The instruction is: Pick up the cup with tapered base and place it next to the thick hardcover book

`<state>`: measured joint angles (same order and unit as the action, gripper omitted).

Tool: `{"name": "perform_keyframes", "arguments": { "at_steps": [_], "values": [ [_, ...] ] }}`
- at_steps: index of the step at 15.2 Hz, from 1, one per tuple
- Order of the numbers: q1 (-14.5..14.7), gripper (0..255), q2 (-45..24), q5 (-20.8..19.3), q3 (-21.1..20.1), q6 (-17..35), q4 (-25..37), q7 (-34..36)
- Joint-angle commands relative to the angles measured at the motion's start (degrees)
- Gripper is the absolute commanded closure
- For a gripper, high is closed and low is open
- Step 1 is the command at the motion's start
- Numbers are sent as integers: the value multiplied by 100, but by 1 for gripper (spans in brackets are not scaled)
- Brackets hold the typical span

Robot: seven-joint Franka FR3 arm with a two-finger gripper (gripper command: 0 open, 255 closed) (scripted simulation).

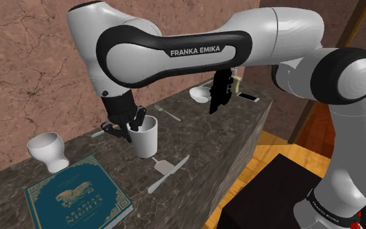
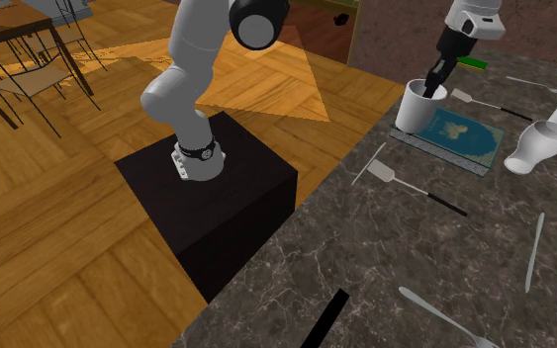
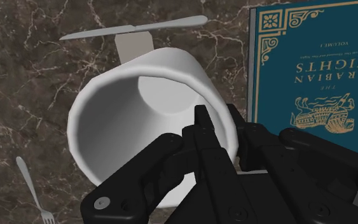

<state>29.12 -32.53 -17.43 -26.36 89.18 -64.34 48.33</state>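
- One white cup (image 1: 143, 140) is gripped at its rim by the gripper (image 1: 134, 125), one finger inside, one outside.
- Directly below the gripper the cup is found, near the blue book (image 1: 77, 195).

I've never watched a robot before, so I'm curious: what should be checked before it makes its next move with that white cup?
1. Black pincer clasping the rim of the white tapered cup: ok.
2. Cup lifted clear of the dark marble counter: cannot tell.
3. Teal hardcover book lying flat: ok.
4. Bare counter between cup and book: ok.
5. White footed goblet away from that gap: ok.
6. Grey spatula clear of the cup's base: cannot tell.
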Motion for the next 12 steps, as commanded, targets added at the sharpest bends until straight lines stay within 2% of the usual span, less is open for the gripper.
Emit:
{"name": "perform_keyframes", "arguments": {
  "at_steps": [1,12],
  "values": [
    [-29,255,7,1,1,161,-168,20],
    [-171,255,23,-21,17,1011,-1060,133]
  ]
}}
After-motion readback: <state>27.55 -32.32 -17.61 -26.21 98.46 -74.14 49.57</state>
